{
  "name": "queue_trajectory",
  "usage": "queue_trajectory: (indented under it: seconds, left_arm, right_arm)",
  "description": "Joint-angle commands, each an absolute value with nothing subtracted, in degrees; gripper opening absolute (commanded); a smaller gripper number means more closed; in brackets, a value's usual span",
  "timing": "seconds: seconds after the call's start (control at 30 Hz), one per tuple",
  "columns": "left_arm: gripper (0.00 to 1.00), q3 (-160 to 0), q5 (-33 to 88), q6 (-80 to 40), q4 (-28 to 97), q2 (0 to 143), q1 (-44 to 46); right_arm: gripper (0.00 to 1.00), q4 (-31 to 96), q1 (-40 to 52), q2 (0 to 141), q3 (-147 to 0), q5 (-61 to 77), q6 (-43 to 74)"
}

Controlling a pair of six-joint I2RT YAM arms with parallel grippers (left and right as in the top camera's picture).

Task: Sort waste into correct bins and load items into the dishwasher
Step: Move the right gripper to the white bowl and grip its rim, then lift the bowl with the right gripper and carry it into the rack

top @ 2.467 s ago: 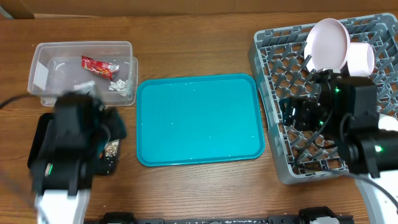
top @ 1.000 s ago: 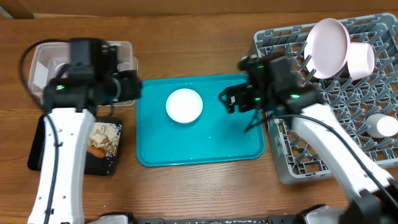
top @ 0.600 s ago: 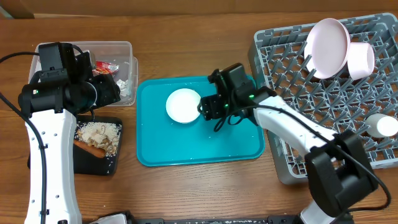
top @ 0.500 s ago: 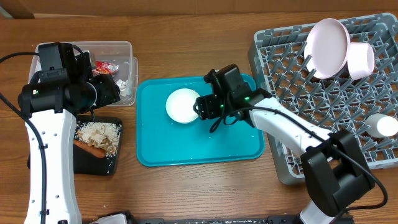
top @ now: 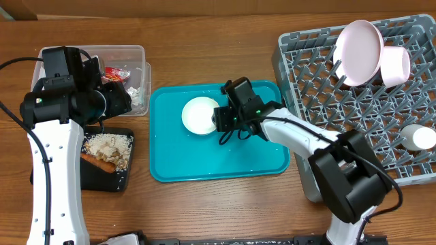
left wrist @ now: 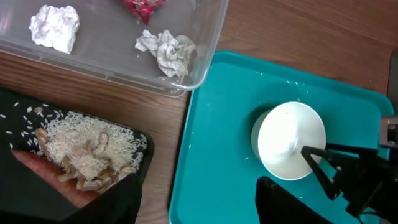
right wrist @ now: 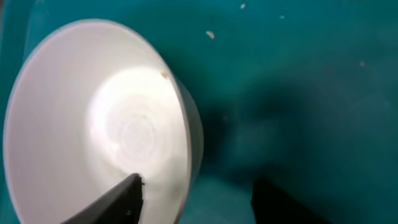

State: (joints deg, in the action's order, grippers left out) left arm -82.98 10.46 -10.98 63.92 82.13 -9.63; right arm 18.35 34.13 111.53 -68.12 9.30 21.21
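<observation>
— Left tool [left wrist: 199, 182]?
— Jaws apart, holding nothing; the red wrapper [left wrist: 144, 5] in the clear tub [left wrist: 99, 43] is cut off.
— Right tool [right wrist: 196, 183]?
— Parted astride the white bowl's [right wrist: 93, 124] rim on the teal tray [right wrist: 298, 93], no grip; both jaws mostly cropped.

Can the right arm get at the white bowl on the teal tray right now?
Probably yes. The right pincer straddles the rim of the white bowl, one finger over the inside and the other outside, with the jaws apart. Nothing else on the teal tray stands in the way.
</observation>
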Motion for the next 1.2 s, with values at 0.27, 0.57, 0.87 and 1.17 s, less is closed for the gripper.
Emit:
queue_trajectory:
  seconds: [0.27,0.57,0.87,1.17]
  left_arm:
    - [0.61,-83.35,10.31,-11.77,64.07,81.54,-9.74]
    - [0.61,-83.35,10.31,-11.79,63.22,81.54,-9.74]
    - [0.61,-83.35,10.31,-11.81,62.72,81.54,-9.74]
    - [0.61,-83.35,10.35,-11.81,62.74,81.54,-9.74]
  right_arm:
    - [0.04,29.74,30.76,107.33,-77.93,2.35,15.7]
    - [0.04,39.7,24.45,97.91,-88.09,-27.55,3.73]
    - [0.04,33.06,13.89,100.62,-88.03,-67.66,-0.47]
    - [0.04,33.28,6.26,109.73,-87.77,-71.94,-0.47]
